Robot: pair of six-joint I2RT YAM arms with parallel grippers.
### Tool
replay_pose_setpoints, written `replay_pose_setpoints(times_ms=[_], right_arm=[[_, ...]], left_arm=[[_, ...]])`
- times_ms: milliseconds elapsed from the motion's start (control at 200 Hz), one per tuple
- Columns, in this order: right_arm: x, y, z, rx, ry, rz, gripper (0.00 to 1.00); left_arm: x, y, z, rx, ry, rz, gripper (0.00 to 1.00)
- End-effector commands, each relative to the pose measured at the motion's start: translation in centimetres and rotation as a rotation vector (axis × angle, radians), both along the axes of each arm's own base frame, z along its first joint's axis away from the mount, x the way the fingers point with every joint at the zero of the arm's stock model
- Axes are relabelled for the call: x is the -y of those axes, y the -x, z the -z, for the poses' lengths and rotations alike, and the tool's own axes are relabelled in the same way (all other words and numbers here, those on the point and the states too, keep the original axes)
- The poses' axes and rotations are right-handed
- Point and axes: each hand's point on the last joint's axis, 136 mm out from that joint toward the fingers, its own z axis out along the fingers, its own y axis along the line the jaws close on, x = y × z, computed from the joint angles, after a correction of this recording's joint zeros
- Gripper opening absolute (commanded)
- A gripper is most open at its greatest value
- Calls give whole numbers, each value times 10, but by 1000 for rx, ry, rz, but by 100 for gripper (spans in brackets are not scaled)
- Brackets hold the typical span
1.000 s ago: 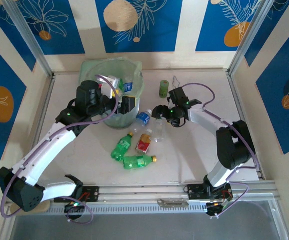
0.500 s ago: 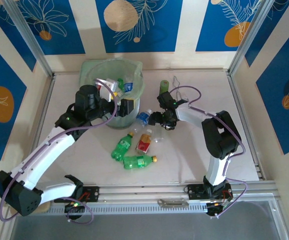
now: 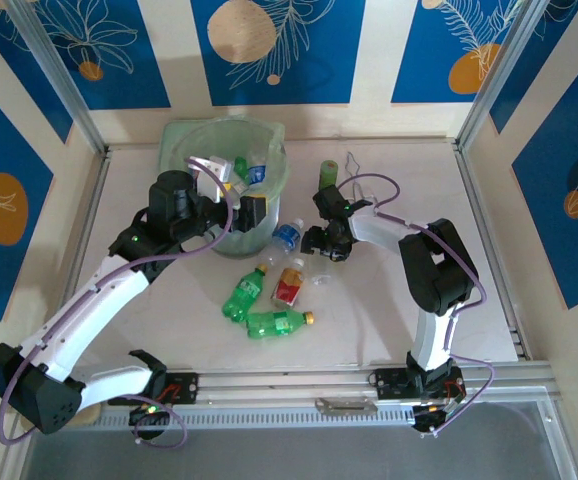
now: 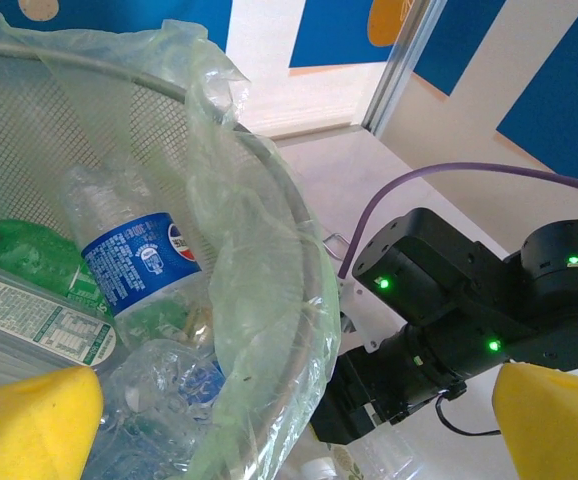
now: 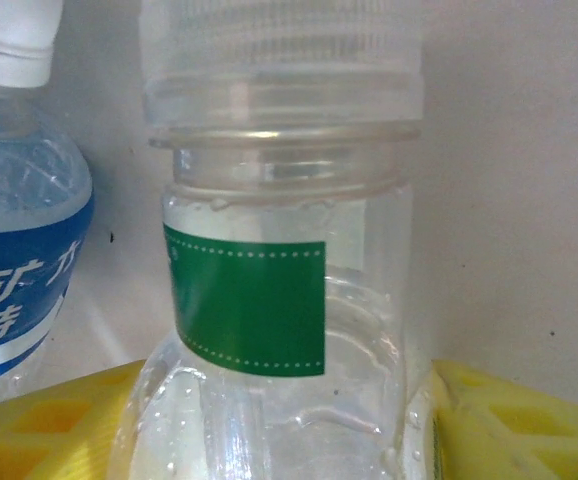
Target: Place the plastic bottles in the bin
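Note:
Pale-green lined bin [image 3: 195,135] stands at the back left with several plastic bottles inside; its rim [image 4: 269,200] crosses the left wrist view, a blue-labelled bottle [image 4: 139,255] in it. My left gripper [image 3: 254,210] hangs open at the bin's right rim, yellow pads [image 4: 29,420] wide apart. My right gripper [image 3: 321,246] is closing on a clear bottle [image 5: 279,300] with a green label, pads [image 5: 519,420] at both its sides. On the table lie a blue-labelled bottle [image 3: 287,236], a red-labelled one [image 3: 289,283] and two green ones [image 3: 244,295].
An olive-green cylinder [image 3: 327,177] stands just behind the right gripper, with thin wire beside it. The right arm's black wrist [image 4: 469,300] is close to the bin's outer wall. Metal rails edge the table's sides and front.
The right gripper moved down onto the clear bottle and began closing its fingers around it. The left arm barely moved and stayed open.

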Motion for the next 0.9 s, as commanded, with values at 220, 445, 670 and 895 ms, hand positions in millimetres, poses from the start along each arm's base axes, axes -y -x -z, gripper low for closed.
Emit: replay_pose_setpoints(times_ms=[220,445,670,895], right_arm=[[2,-14,-44,88,-129,41,55],[10,-33,-129,273,-413,134,52],[17,-38,-213,456,-639,183,49],[15,-27,-270,610,-791,177,47]], left_arm=[[2,-2,-10,27,11,-7,100],[15,-1,-12,-3,35,43,100],[44,12,-22,18,47,125,100],[84,24,-24,2,116,220,100]])
